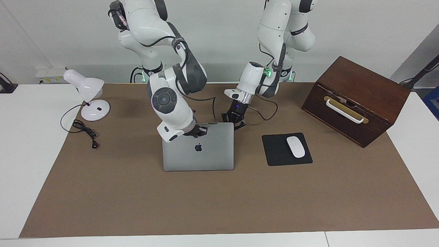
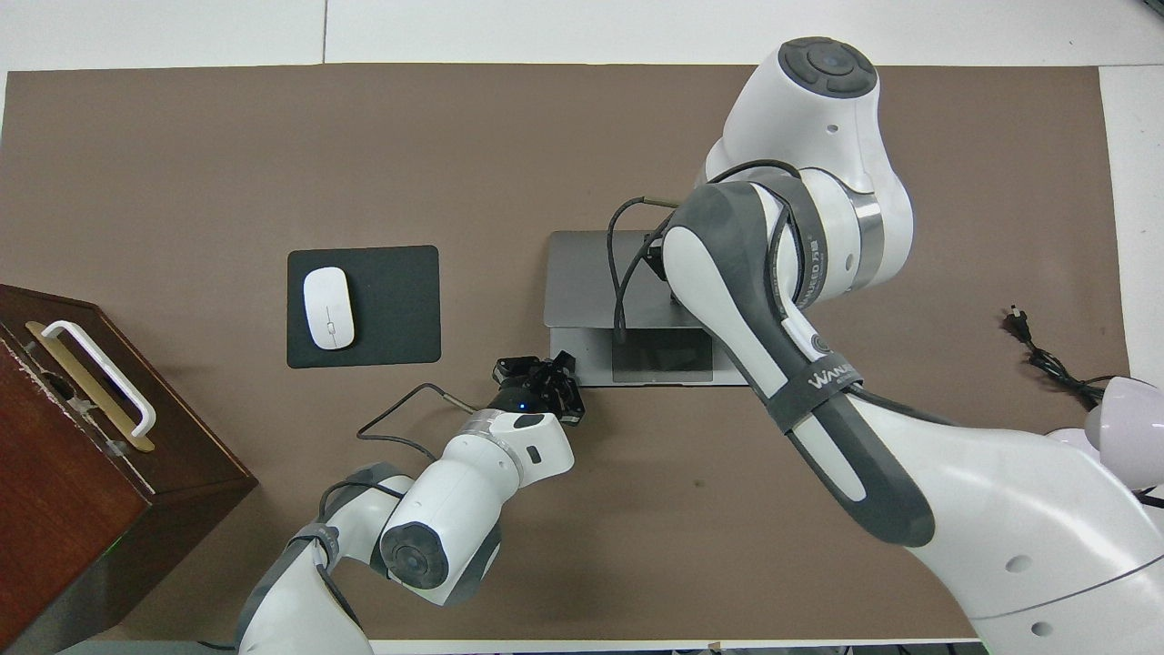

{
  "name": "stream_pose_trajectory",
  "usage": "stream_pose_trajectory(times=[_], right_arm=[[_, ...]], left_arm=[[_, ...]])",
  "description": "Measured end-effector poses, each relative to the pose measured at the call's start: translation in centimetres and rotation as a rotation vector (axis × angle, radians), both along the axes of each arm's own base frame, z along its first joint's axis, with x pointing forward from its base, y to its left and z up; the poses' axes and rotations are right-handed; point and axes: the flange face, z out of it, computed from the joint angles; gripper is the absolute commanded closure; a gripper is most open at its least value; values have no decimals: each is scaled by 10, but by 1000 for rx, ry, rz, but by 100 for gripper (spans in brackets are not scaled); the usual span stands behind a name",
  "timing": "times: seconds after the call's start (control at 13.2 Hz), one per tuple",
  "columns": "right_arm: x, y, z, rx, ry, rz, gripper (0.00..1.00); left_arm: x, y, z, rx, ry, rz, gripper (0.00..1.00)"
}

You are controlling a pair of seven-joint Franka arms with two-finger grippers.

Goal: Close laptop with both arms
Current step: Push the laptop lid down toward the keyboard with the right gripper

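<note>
The silver-grey laptop (image 1: pixel 205 157) stands mid-table on the brown mat, its lid with the apple logo lowered about halfway toward the base. In the overhead view the lid (image 2: pixel 587 282) covers the keys, and only a strip of the base with the trackpad (image 2: pixel 661 355) shows. My right gripper (image 1: pixel 198 131) rests on the lid's upper edge; my right arm hides it in the overhead view. My left gripper (image 1: pixel 234 121) is low at the base corner toward the left arm's end, nearest the robots, and it also shows in the overhead view (image 2: pixel 536 371).
A black mouse pad (image 1: pixel 274 152) with a white mouse (image 1: pixel 295 146) lies beside the laptop toward the left arm's end. A brown wooden box (image 1: pixel 356 99) with a white handle stands past it. A white desk lamp (image 1: pixel 90 92) and its cord (image 1: pixel 84 132) are at the right arm's end.
</note>
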Motion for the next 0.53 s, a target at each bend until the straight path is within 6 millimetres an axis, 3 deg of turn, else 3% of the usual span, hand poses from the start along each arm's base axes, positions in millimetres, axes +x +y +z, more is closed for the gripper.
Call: stream_pose_trajectory(times=[0.53], right_arm=[[-26,-6,-39,-20,41,-10,100]], left_arm=[[0,0,0,1,0,-1,100]])
